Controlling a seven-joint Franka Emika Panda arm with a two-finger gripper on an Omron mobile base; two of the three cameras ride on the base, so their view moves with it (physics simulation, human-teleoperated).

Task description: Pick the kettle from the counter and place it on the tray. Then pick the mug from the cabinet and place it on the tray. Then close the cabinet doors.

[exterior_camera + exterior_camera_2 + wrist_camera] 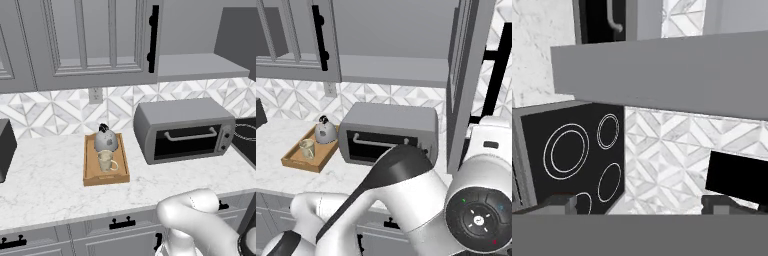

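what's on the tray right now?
The kettle sits at the back of the tray, the mug in front of it. The tray floor under both is hidden.

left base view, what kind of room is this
A kitchen, rendered rather than real by the look of it. A toaster oven sits on a marble-look counter, grey wall cabinets hang above a patterned tile backsplash, and a kettle and mug sit on a wooden tray.
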